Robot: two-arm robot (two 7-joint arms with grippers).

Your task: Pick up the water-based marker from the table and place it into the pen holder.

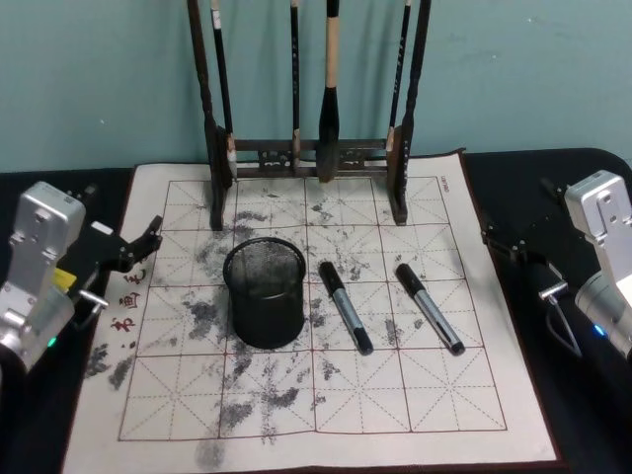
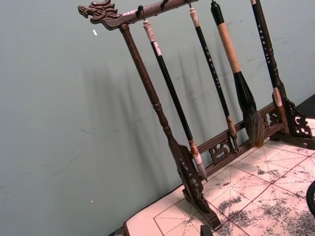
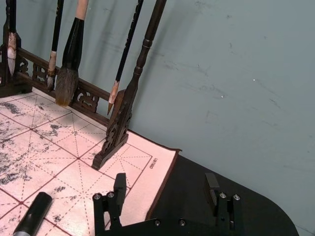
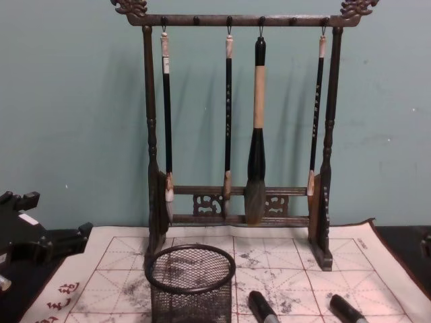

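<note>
**Cream, red and black**

The mat (image 1: 296,405) is cream, ruled with a red grid, blotched grey-black, edged brown, with red characters along one side. The surface (image 1: 518,183) is black. The holder (image 1: 264,296) is black mesh. The left marker (image 1: 346,308) and right marker (image 1: 430,308) are black, seemingly grey-banded. The rack (image 4: 326,168) is dark brown, and the wall (image 4: 67,101) teal.

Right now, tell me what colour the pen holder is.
Black wire mesh with a solid rim. The pen holder shows best in the head view.

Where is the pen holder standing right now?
In the head view the pen holder stands upright on the mat, left of the nearer marker and in front of the brush rack.
</note>
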